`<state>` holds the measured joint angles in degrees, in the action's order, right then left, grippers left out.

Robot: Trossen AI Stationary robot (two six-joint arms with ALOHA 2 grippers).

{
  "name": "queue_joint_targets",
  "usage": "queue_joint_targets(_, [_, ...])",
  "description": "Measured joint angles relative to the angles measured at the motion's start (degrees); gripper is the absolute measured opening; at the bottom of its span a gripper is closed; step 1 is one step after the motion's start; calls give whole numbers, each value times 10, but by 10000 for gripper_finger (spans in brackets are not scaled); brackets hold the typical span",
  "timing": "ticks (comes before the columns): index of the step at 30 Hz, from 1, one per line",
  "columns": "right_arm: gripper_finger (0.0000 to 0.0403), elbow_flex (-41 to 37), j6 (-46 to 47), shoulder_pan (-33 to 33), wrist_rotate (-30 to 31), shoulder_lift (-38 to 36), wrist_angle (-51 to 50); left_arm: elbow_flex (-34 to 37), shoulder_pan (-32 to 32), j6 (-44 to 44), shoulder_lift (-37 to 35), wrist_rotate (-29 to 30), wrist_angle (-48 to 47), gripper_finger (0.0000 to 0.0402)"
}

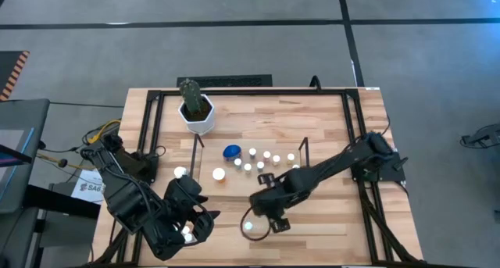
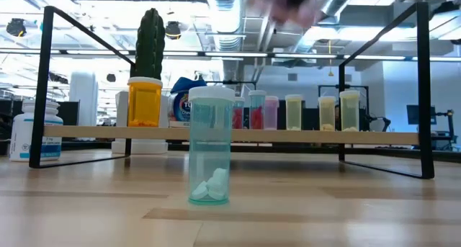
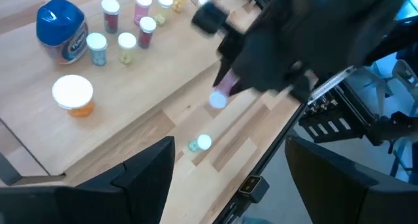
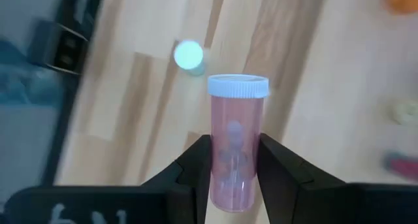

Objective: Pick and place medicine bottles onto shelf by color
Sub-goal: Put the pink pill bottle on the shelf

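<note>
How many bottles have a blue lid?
1. The big bottle stands on the shelf, at the end nearer the cactus. The other lids look white, though some may be hidden.

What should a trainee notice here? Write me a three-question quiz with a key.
1. True or false: the right gripper is shut on the pink translucent bottle with a white cap.
2. Relative to the low light-wood shelf, the teal translucent bottle stands: A on it; B in front of it, on the wooden table; C behind it.
3. Fill in: the large round bottle on the shelf has a ___ cap.
Key: 1 true; 2 B; 3 blue.
</note>
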<state>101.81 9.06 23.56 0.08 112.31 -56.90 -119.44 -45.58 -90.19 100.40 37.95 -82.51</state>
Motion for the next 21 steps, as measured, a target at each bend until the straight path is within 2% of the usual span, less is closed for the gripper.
queue_joint_targets(4, [125,9,47,-4,0,-57,-2,0,5,7,0,16,3,276])
queue_joint_targets(7, [127,9,93,-9,0,-97,9,0,16,59,0,33,35,276])
queue_joint_targets(16, [129,9,252,-32,-24,-176,18,0,50,486,0,18,261,276])
queue_joint_targets(19, [129,9,262,-30,-42,-185,30,0,61,568,0,10,309,276])
queue_joint_targets(21, [129,9,271,-24,-49,-188,47,0,71,584,0,-3,327,276])
